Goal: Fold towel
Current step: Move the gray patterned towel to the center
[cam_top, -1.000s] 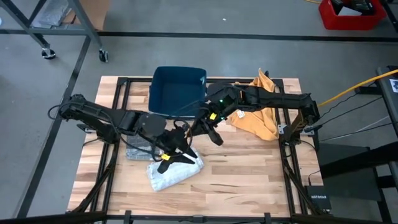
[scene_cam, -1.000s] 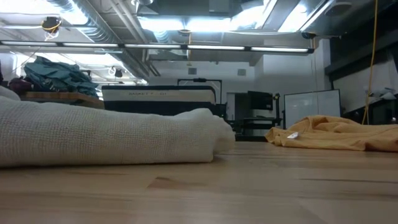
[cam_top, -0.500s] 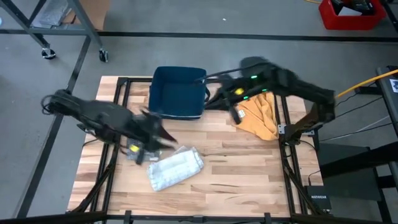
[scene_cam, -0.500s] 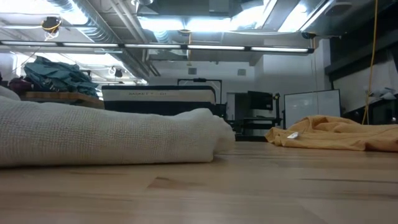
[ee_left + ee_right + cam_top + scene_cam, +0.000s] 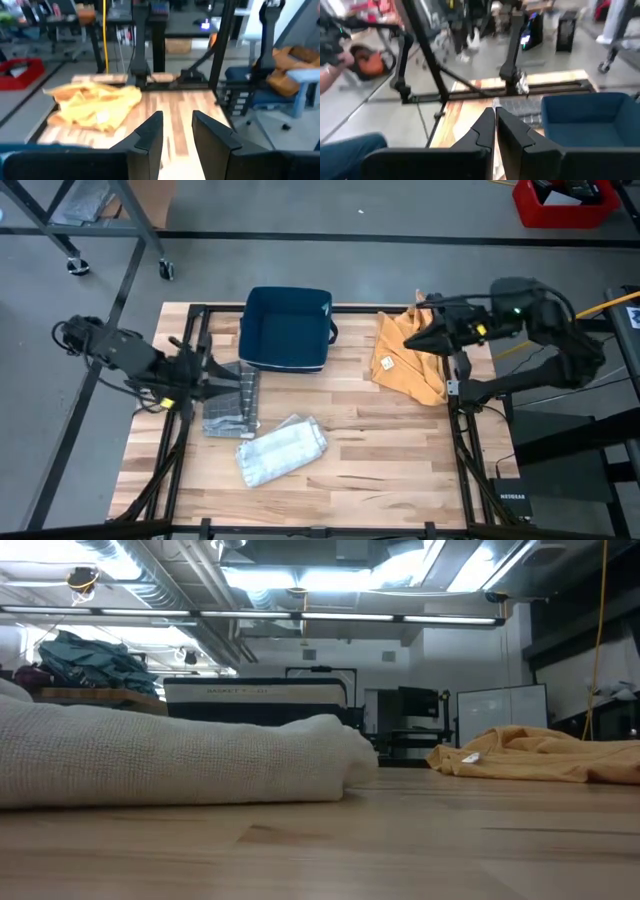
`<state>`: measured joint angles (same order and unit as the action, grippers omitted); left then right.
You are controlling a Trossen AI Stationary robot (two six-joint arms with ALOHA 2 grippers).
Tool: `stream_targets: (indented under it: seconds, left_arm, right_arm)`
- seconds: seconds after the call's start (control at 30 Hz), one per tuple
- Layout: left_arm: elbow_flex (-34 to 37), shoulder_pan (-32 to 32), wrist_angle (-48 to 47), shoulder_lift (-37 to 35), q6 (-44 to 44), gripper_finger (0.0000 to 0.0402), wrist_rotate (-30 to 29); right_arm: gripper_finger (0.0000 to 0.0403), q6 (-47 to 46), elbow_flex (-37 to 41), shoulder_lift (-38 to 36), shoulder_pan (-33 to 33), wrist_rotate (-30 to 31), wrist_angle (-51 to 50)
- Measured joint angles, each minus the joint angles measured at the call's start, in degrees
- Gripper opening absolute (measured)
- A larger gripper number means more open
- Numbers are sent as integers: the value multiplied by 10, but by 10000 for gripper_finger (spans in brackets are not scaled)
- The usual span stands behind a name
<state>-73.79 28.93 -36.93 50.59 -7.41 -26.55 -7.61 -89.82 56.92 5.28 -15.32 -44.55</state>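
Table [image 5: 400, 470]: pale wood planks, smooth, slight sheen. Folded towel [image 5: 283, 450]: whitish cloth, coarse waffle weave, matt. Heap [image 5: 410, 360] just below the right claw [image 5: 420, 340]: mustard cloth, soft, crumpled. Bin [image 5: 287, 330]: dark blue, matt. Claw fingers [image 5: 150, 135]: black, matt.

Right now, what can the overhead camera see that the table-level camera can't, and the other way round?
Only the high view shows both arms pulled back to the table's sides, the left gripper near the left edge and the right gripper over the right edge, plus a grey folded cloth. Only the low view shows the room behind, with ceiling lights and a whiteboard. Both show the folded white towel and the crumpled yellow cloth on the wooden table.
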Motion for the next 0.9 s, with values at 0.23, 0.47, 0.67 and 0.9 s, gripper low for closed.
stream_targets:
  seconds: [0.23, 0.47, 0.67, 0.9]
  left_arm:
    - [131, 0, 87, -59, -34, 98, -13]
    - [274, -12, 264, -57, -98, 98, -21]
    - [340, -24, 331, -12, -237, 98, -22]
    - [352, -31, 319, 51, -429, 98, -23]
  right_arm:
    - [21, -60, 291, -190, 0, 32, 180]
    - [21, -115, 522, -261, 0, 33, 420]
    - [21, -128, 603, -225, 0, 60, 477]
    - [21, -246, 610, -114, 0, 64, 515]
